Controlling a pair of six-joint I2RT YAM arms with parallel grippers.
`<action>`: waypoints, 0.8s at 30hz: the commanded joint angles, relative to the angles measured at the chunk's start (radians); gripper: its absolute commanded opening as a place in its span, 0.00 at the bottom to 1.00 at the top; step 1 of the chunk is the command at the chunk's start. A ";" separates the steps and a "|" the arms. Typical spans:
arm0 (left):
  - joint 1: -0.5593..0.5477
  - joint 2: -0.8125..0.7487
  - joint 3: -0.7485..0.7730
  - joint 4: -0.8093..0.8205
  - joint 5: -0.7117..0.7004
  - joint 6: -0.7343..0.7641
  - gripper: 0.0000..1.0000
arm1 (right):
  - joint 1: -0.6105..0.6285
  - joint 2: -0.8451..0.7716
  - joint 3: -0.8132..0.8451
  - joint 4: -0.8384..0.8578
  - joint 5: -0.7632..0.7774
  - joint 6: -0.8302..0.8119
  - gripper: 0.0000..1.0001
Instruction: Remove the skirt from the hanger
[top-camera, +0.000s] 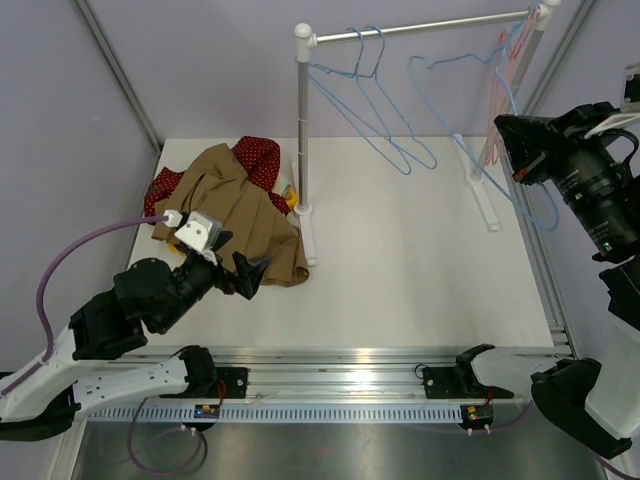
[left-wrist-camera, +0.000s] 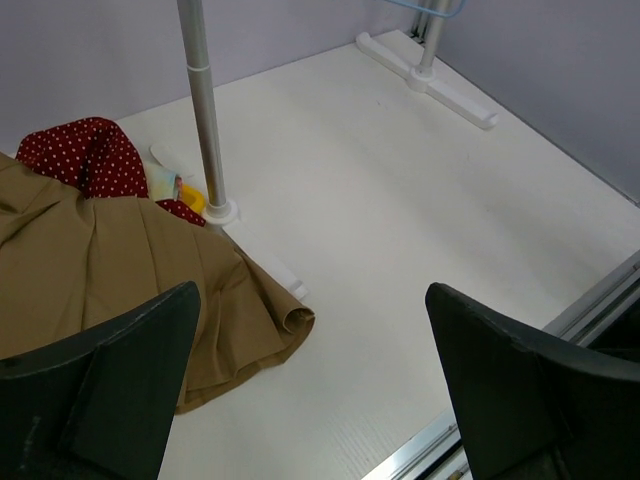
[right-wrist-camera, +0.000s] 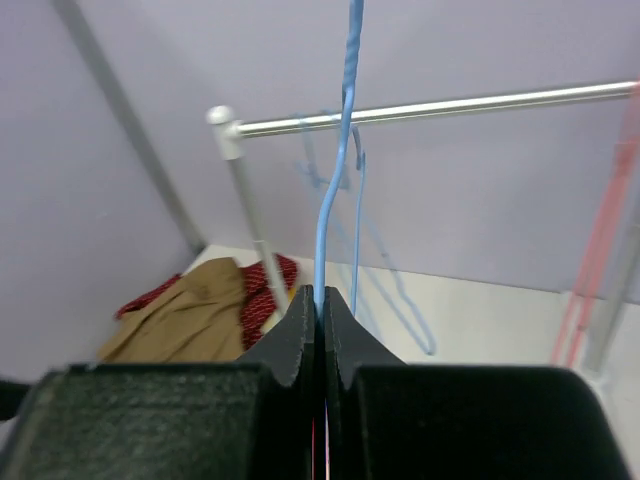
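Right gripper (right-wrist-camera: 318, 292) pinching blue hanger (right-wrist-camera: 320, 250); left gripper (left-wrist-camera: 312, 292) spread near tan skirt (left-wrist-camera: 90, 290).

Bright, even light glares off the front rail (top-camera: 360, 378); right fingers (right-wrist-camera: 290, 350) blurred.

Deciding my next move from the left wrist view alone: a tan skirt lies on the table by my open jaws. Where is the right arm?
Observer: Up by the rail; the right gripper has its jaws shut on a blue hanger.
Operator: Is anything hanging on it?
Observer: No, the top view shows it as bare wire.
Operator: What else is on the rail?
Observer: There are other blue hangers, also bare, toward its left end, and a pink hanger at the right.
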 joint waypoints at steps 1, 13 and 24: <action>0.001 -0.005 -0.024 -0.027 -0.003 -0.058 0.99 | 0.001 0.073 -0.016 0.001 0.348 -0.128 0.00; 0.001 -0.053 -0.133 0.014 0.067 -0.139 0.99 | 0.001 0.146 -0.179 0.202 0.495 -0.240 0.00; 0.003 -0.108 -0.220 0.021 0.059 -0.179 0.99 | -0.031 0.389 -0.021 0.312 0.451 -0.242 0.00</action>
